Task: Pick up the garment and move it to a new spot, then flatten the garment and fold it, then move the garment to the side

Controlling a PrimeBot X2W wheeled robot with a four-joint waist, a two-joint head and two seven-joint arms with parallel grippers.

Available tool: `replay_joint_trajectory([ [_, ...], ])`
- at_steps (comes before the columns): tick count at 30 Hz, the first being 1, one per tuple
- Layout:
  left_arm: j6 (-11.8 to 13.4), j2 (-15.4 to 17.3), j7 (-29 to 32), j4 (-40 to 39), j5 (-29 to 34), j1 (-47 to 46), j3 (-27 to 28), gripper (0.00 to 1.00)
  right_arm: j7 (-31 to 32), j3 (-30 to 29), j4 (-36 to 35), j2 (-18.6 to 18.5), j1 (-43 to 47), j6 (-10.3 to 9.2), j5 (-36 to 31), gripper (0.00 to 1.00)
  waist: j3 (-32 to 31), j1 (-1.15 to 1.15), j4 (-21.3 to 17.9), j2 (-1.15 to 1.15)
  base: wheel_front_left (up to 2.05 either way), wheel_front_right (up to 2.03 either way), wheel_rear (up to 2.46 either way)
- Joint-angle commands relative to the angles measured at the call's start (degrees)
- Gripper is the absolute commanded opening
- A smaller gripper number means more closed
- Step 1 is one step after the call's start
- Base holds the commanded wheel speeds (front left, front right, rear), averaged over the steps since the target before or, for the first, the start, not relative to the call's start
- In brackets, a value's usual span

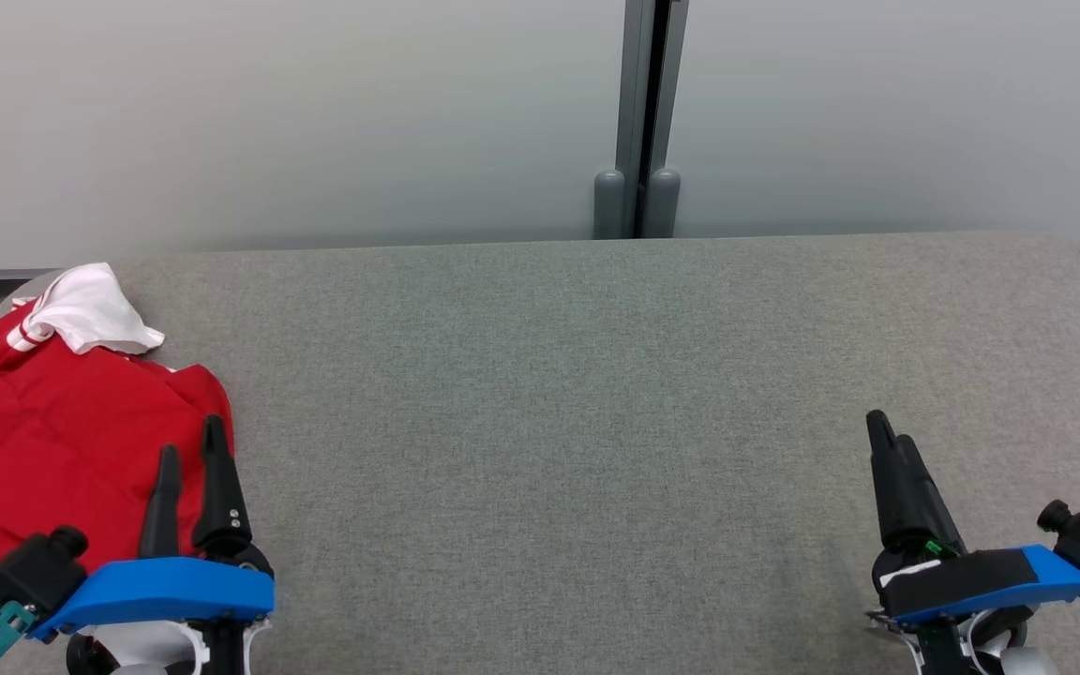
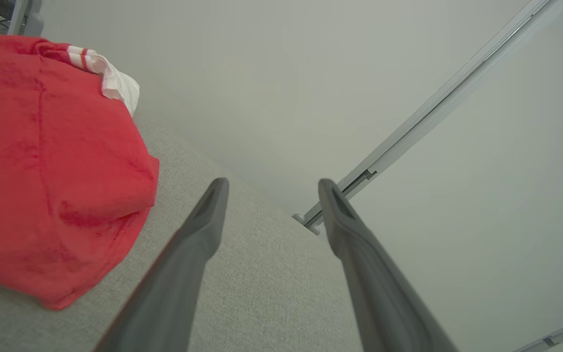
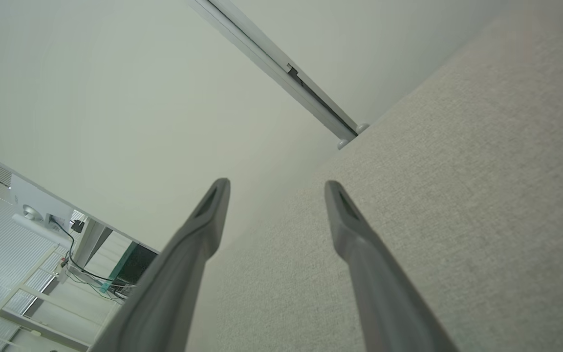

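Observation:
A crumpled red garment [image 1: 62, 431] with a white, red-striped part on top lies at the far left of the grey table [image 1: 559, 422]. My left gripper [image 1: 191, 441] hovers over the garment's near right edge, open and holding nothing. In the left wrist view the garment [image 2: 42, 161] lies left of the two fingers [image 2: 198, 234], apart from them, with bare table between the jaws of the left gripper [image 2: 271, 188]. My right gripper [image 1: 889, 441] stands at the lower right over bare table. The right wrist view shows that gripper [image 3: 275, 188] open and empty.
A pale wall with a grey vertical post [image 1: 638, 122] runs behind the table's far edge. The table's left edge passes just beyond the garment. In the right wrist view, blinds, cables and a white frame show past the wall's edge.

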Motion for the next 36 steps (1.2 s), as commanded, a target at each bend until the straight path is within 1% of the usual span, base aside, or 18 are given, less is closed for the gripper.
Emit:
replay_joint_trajectory([
  [1, 0.39, 0.58, -0.51, -0.74, 1.78, -1.65, 0.00, 1.00, -0.51, 0.30, -0.93, -0.38, -1.31, 0.07, -1.60, 1.00, -0.02, 0.00, 0.00, 0.00, 0.00, 0.00, 0.00],
  [16, 1.31, 0.92, -2.98, 0.68, 12.91, -1.48, -1.48, 1.00, -3.00, 2.08, -0.15, -0.46, -1.04, 0.10, -12.91, 1.00, -0.43, 0.00, 0.13, 0.00, 0.00, 0.00, 0.00],
  [36, 2.11, 1.83, -5.79, 3.05, 24.57, -2.26, -3.10, 1.00, -5.81, 2.94, 0.91, -0.55, -1.15, 0.12, -25.65, 1.00, -0.57, 0.00, 0.31, 0.00, 0.00, 0.00, 0.00],
])
